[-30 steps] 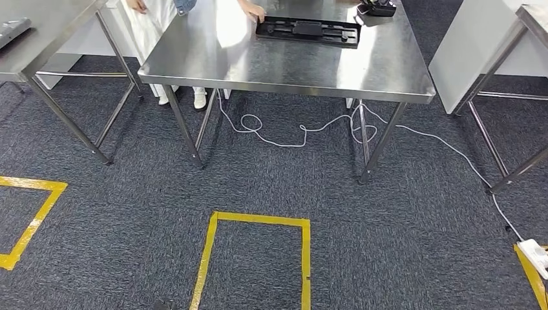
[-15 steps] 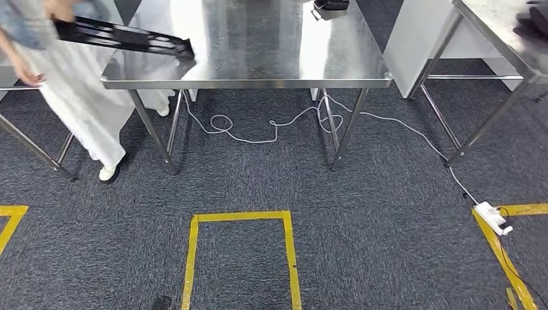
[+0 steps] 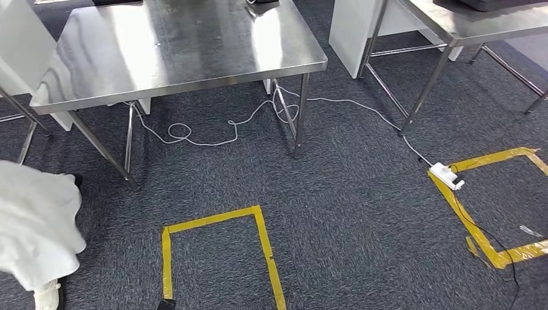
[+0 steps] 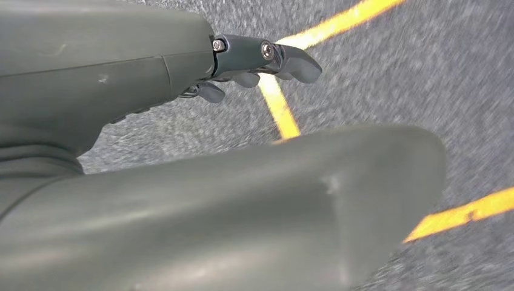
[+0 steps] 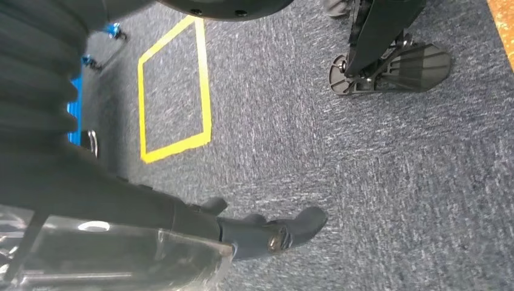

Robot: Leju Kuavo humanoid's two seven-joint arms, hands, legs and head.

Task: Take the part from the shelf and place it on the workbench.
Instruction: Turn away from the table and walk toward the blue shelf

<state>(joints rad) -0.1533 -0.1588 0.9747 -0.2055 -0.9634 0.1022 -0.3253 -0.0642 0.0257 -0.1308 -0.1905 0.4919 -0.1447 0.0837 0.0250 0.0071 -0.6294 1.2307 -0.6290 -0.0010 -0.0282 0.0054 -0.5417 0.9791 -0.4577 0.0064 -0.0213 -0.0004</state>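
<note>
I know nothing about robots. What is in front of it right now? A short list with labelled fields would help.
floor: dark grey carpet with yellow tape outlines
nearest table: steel workbench, its visible top bare and shiny
under it: a white cable trailing to a power strip
far right: another steel table with something dark on it
person: white clothing at the lower left edge
left hand: hangs over the carpet, holding nothing
right hand: hangs over the carpet, holding nothing

The view has swung right; the person (image 3: 32, 232) now stands beside it.
</note>
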